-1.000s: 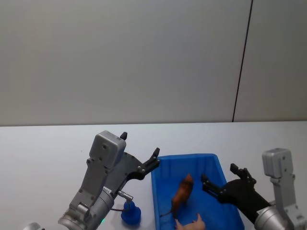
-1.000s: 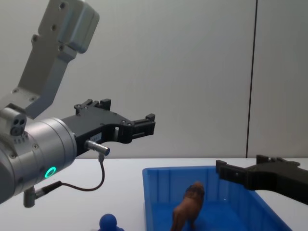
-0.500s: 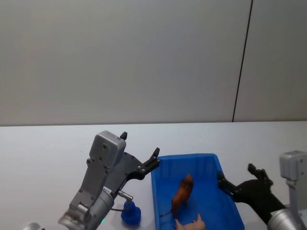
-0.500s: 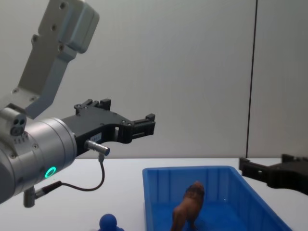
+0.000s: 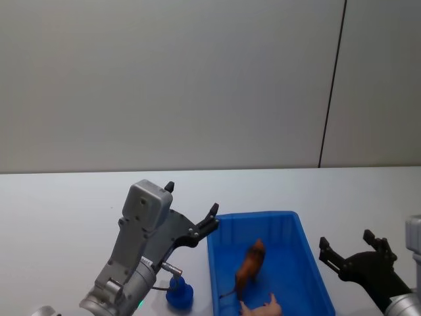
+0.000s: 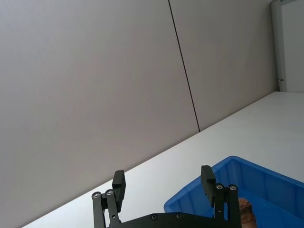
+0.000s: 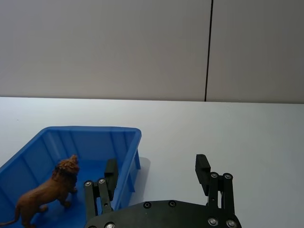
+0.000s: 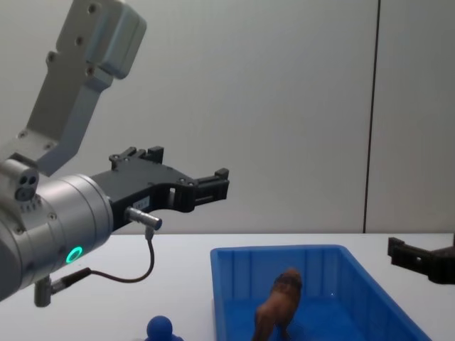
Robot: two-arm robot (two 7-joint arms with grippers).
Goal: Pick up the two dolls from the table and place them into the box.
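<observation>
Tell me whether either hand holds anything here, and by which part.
Nothing is held: the left hand and the right hand are both open and empty.

Left arm [image 8: 84, 67]: silver-grey casing, boxy upper housing, round wrist barrel with a green ring light [image 8: 73, 253]. Thin dark cable [image 8: 151, 250] runs from a metal plug. Left end effector [image 6: 163, 183] and right end effector [image 7: 156, 167]: matte black, flat-bar fingers, bright screws [image 7: 101, 181] at the pivots.
</observation>
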